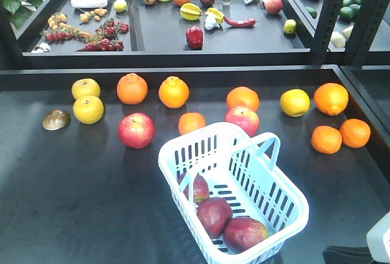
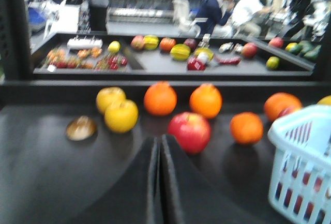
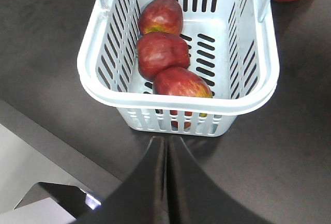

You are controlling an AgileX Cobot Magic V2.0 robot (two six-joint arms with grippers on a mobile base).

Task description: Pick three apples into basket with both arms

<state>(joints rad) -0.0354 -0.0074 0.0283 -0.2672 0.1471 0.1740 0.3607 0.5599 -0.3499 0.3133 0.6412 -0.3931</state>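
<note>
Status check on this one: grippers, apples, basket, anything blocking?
Left gripper shut, empty. Right gripper shut, empty. Three dark red apples in the basket. Nothing blocking.

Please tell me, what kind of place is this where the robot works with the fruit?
Probably a robotics lab staged as a fruit stall: oranges and other produce lie on dark display trays, a shopping basket holds three apples, and people sit among shelving behind.
</note>
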